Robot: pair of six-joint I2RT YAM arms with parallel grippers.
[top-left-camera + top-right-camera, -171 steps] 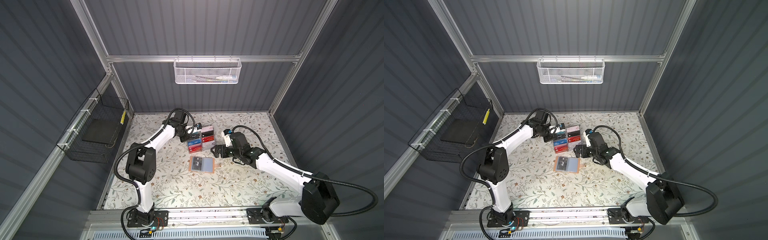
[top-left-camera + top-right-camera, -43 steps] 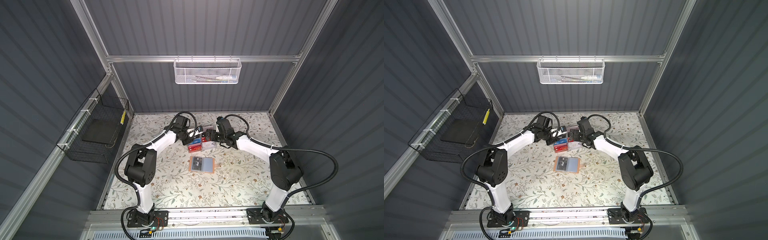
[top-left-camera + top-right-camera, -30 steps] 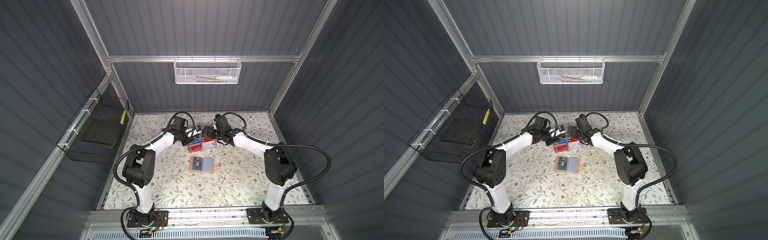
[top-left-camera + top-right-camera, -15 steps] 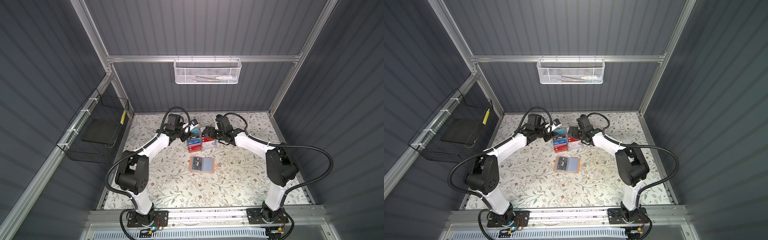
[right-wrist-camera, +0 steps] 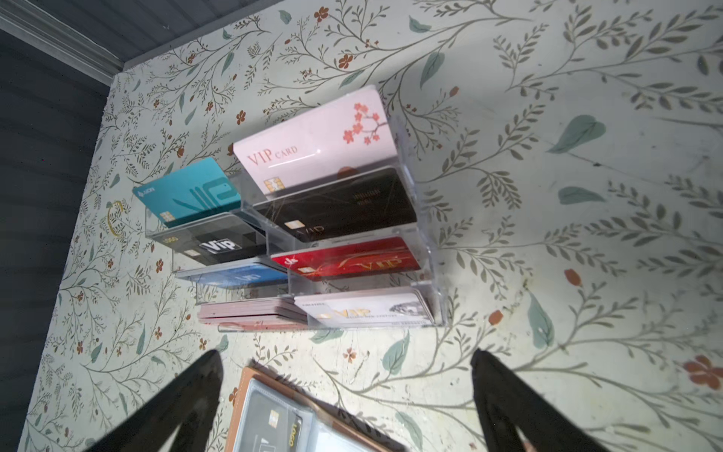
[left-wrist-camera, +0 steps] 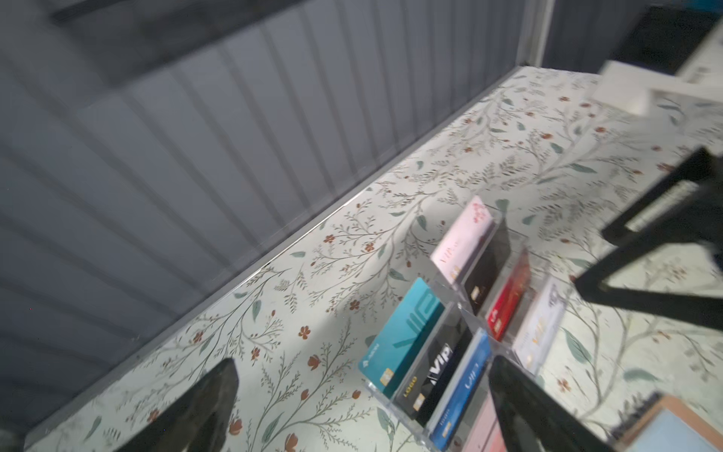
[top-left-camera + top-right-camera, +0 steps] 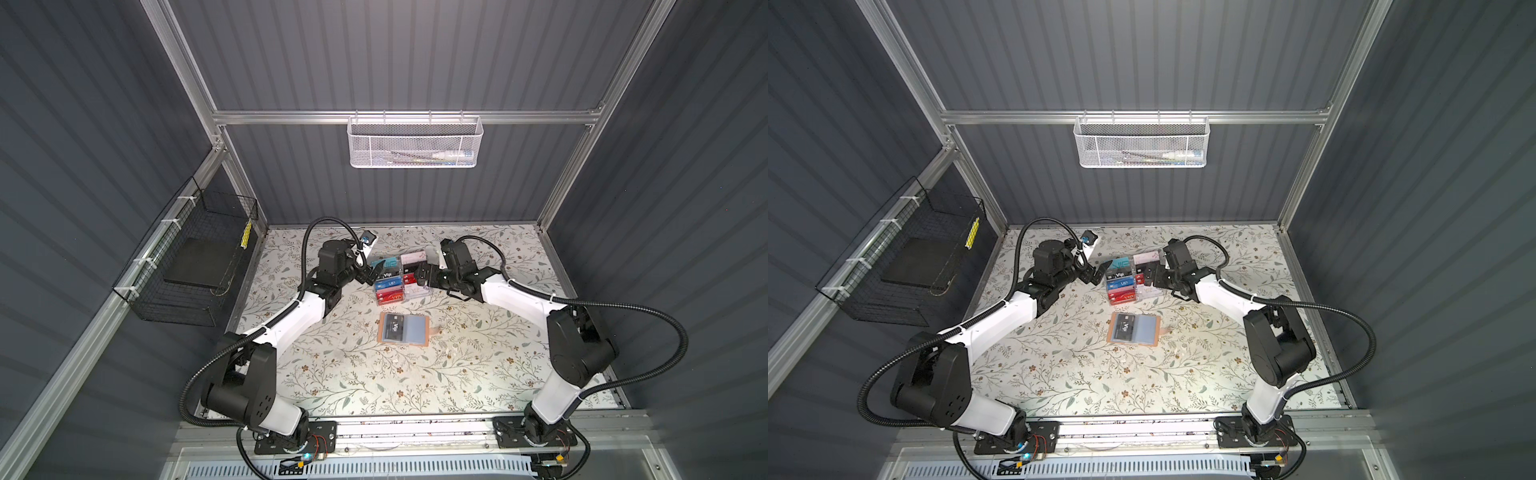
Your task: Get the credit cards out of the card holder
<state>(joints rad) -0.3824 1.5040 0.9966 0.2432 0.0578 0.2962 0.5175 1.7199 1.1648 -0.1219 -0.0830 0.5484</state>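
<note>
Left gripper (image 7: 371,275) gapes wide and empty beside the teal card (image 6: 407,332) in the clear rack (image 5: 434,281) (seemingly not touching it), while the right gripper (image 7: 424,276) hangs open, empty, opposite.

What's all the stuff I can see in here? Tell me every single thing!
card holder: one, tan with grey-blue pages, lying open on the table in front of the rack.
black card: one, black, tucked in the holder's left-hand page in both top views.
clear rack: one, see-through, towards the back of the table.
rack cards: at least eight, teal, black, blue, red, pink and white, standing in two columns of tiers.
mesh basket: one, white, hanging on the back wall.
wire basket: one, black, on the left wall.
table: one, flower-patterned, under everything.
left end effector: one, black, open and empty, by the rack's left side.
right end effector: one, black, open and empty, by the rack's right side.
</note>
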